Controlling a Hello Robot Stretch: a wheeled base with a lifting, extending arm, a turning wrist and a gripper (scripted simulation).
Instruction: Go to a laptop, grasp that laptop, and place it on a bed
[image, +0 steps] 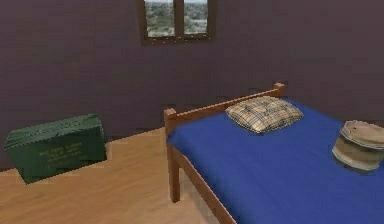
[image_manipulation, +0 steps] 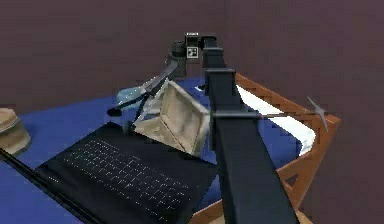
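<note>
Nothing could be read — the green crate (image: 57, 147) bore pale marks on its front too small to make out, and the two white squares (image_manipulation: 191, 52) carried black marks, not letters.

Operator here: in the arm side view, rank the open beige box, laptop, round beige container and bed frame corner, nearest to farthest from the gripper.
From the gripper:
1. Open beige box, just right of the fingers, and laptop, lying just below them: too close to call.
2. Round beige container, at the view's left edge.
3. Bed frame corner, far right.
</note>
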